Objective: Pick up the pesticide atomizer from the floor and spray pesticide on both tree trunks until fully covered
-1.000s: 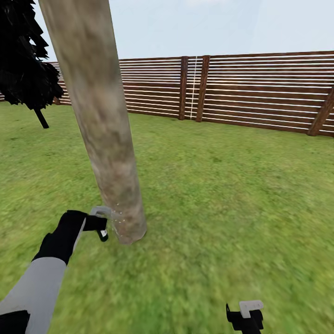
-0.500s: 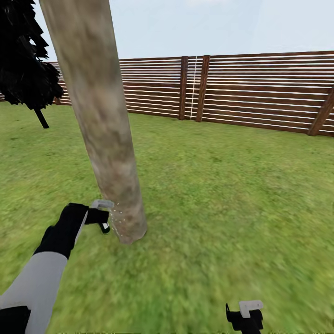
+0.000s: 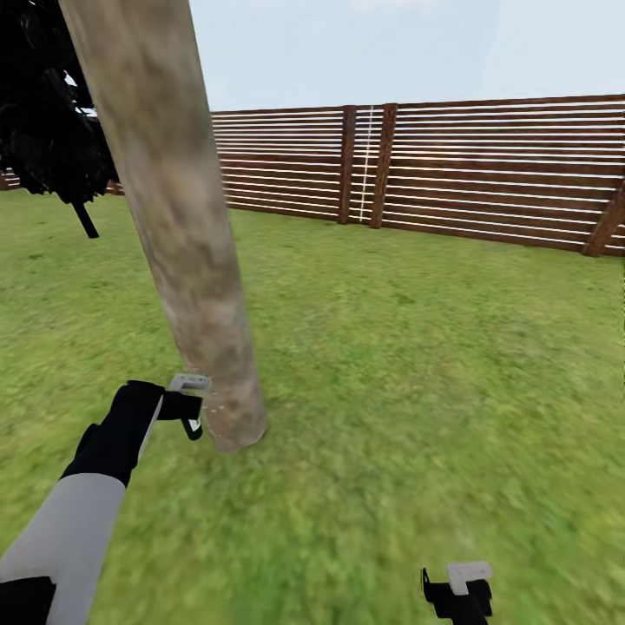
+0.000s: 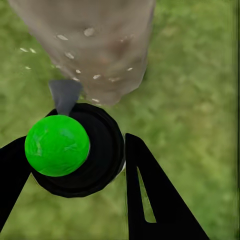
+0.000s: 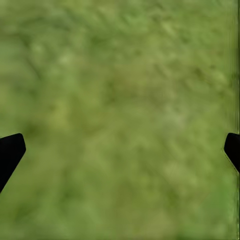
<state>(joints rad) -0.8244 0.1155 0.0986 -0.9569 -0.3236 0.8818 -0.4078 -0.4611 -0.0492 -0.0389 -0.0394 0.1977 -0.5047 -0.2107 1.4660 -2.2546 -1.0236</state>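
Observation:
A thick, mottled grey-brown tree trunk point(image 3: 178, 208) leans up from the grass floor point(image 3: 391, 365). My left gripper point(image 3: 189, 408) is low beside the trunk's base, shut on the pesticide atomizer point(image 4: 75, 147), a black round body with a green cap and a grey nozzle aimed at the trunk point(image 4: 100, 45). Small pale droplets fleck the bark near the nozzle. My right gripper point(image 3: 458, 590) hangs low at the front right, open over bare grass point(image 5: 125, 115), fingertips point(image 5: 10, 152) wide apart.
A brown slatted wooden fence point(image 3: 417, 169) rings the lawn at the back. A dark slim tree point(image 3: 48, 113) stands at the far left behind the trunk. Open grass stretches to the right of the trunk.
The head view has shifted slightly, so the trunk sits a little further left. My left gripper with the atomizer rose a little along the trunk's base. The right gripper stayed put.

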